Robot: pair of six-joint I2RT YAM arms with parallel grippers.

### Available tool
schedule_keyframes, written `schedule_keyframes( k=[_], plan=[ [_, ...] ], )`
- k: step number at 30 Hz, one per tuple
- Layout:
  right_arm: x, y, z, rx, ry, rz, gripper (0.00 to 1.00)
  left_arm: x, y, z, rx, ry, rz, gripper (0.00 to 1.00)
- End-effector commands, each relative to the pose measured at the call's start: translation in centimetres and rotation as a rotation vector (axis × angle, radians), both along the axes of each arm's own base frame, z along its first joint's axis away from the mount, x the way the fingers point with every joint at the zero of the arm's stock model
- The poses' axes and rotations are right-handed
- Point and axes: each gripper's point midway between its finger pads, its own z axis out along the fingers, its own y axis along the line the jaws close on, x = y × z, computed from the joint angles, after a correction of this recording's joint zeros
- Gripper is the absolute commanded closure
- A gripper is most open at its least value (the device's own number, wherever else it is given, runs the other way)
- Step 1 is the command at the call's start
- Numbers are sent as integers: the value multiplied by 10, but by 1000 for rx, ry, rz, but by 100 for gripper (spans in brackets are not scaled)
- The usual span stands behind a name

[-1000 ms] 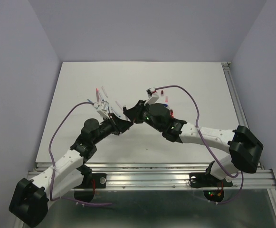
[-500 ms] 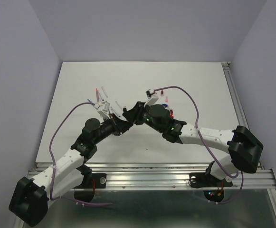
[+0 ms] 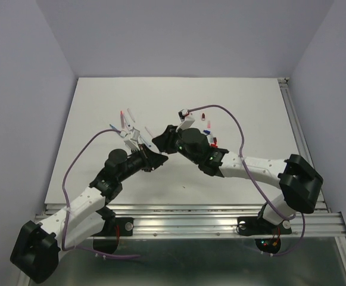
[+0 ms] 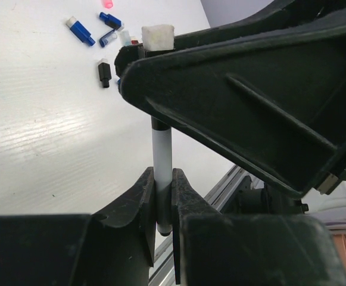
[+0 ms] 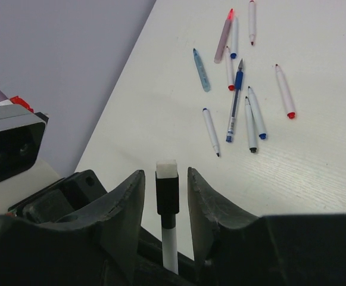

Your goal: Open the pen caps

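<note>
The right gripper [image 5: 165, 177] has parted its jaws over the last second: they now stand open on either side of the black cap [image 5: 167, 190], with a sliver of daylight showing on both sides in the right wrist view, where a moment ago they were nearly together. The cap, white at its end, sits on top of the upright pen barrel [image 4: 161, 149], so this looks like a release without the cap coming away (whether it has been loosened at all I cannot tell). Below, the left gripper [image 4: 162, 190] stays clamped on the barrel's lower end. This cap probably needs a fresh grip and another pull. Further out, loose caps [image 4: 80, 31] lie on the table [image 5: 339, 167], and a cluster of uncapped pens [image 5: 238, 101] lies well apart from them.
</note>
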Motion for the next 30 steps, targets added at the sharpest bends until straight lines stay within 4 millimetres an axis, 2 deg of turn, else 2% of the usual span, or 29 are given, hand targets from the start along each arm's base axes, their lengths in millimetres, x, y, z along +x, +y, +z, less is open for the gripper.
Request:
schedule_keyframes(
  k=[1, 2, 5, 8, 10, 11, 12, 13, 14, 15, 16, 17, 18, 19, 20, 22, 23, 26, 29, 30],
  plan=[
    [13, 3, 31, 30, -61, -44, 65, 1, -4, 34, -46, -94, -14, 100],
    [14, 2, 31, 34, -63, -44, 73, 0, -4, 34, -45, -97, -16, 100],
    [17, 0, 35, 38, -78, -69, 87, -2, -5, 32, -47, -89, -25, 100],
    [26, -7, 34, 3, -92, -119, 90, -10, -6, 28, -54, -79, -46, 100],
    [36, -13, 36, -20, -113, -178, 91, -18, -6, 19, -51, -63, -59, 100],
    [43, -16, 43, -38, -132, -202, 91, -21, -6, 15, -50, -50, -66, 100],
    [49, -21, 35, -69, -132, -223, 92, -25, -7, 11, -50, -38, -75, 100],
    [60, -24, 38, -77, -137, -254, 92, -30, -8, 8, -54, -34, -90, 100],
    [77, -35, 39, -82, -132, -297, 94, -40, -11, -1, -46, -14, -123, 100],
    [87, -36, 47, -64, -134, -292, 95, -45, -13, -5, -48, 2, -136, 100],
    [101, -41, 44, -69, -124, -310, 96, -52, -14, -16, -38, 28, -150, 100],
    [123, -58, 47, -66, -121, -360, 96, -61, -18, -21, -37, 46, -175, 100],
    [135, -62, 61, -52, -135, -374, 97, -67, -18, -31, -33, 80, -175, 100],
    [145, -67, 65, -53, -143, -394, 97, -72, -20, -35, -32, 93, -187, 100],
    [163, -80, 61, -68, -136, -434, 97, -76, -22, -38, -28, 103, -196, 100],
    [178, -90, 64, -95, -131, -466, 97, -86, -25, -45, -28, 129, -206, 100],
    [187, -98, 71, -90, -141, -488, 97, -89, -25, -46, -28, 131, -210, 100],
    [194, -109, 73, -108, -148, -494, 97, -91, -24, -50, -31, 152, -198, 100],
    [183, -117, 57, -149, -130, -476, 94, -82, -20, -52, 1, 162, -138, 100],
    [174, -122, 28, -191, -90, -463, 93, -74, -16, -54, 18, 165, -86, 100]
  ],
)
